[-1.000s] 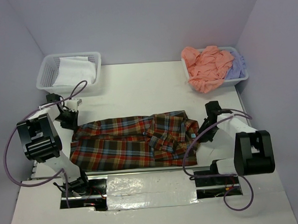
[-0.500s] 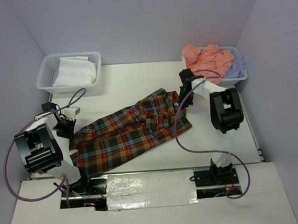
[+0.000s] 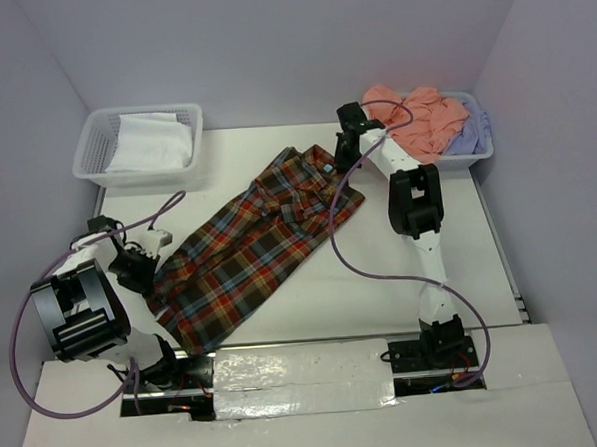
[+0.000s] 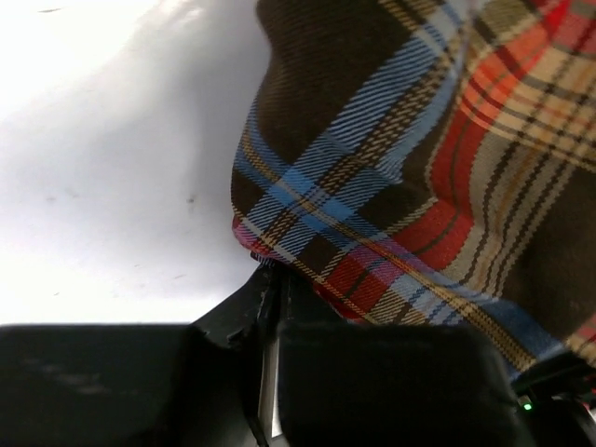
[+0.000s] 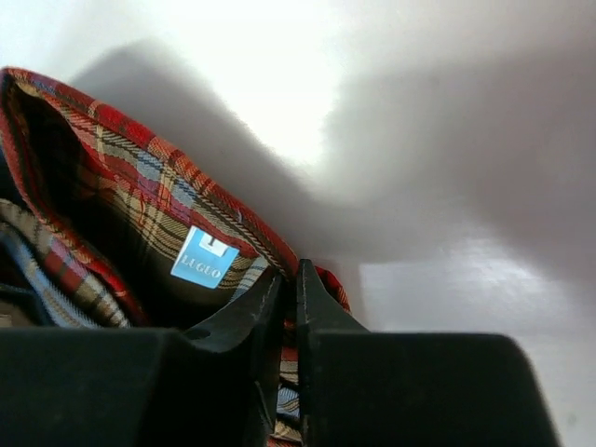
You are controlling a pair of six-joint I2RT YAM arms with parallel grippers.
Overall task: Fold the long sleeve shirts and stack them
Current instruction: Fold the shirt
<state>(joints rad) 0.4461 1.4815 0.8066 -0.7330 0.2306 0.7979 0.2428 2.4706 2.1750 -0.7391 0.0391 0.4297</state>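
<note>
Baskets [image 3: 92, 144] [image 3: 480, 160] hold white cloth [image 3: 154, 141], pink shirt [image 3: 413, 122], lavender shirt [image 3: 474, 132]; left fingers [image 4: 228, 326], right fingers [image 5: 237, 326] clench plaid shirt [image 3: 250, 251].

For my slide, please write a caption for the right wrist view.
Right gripper shut on the plaid shirt at its collar, near the blue label.

Plaid shirt [image 3: 245, 251], centre of the top view, is reading as matt woven cloth. Fine diagonal weave ribs are showing in the left wrist view.

Blue sewn-in label [image 5: 204, 258] is looking smoother than the cloth around it.

Table [image 3: 225, 157] is showing a smooth white surface with a soft sheen.

Upper-left basket [image 3: 92, 144] and upper-right basket [image 3: 475, 160] are appearing as white plastic lattice, faintly glossy.

Salmon-pink shirt [image 3: 413, 122] and lavender shirt [image 3: 471, 132] are lying as soft, matt, crumpled cloth.

Left gripper [image 4: 268, 279] and right gripper [image 5: 291, 275] are looking like matt black plastic.

Purple cable [image 3: 11, 344] is looking smooth.

Strip [image 3: 296, 369] along the lower edge is gleaming, wrinkled and foil-like.
</note>
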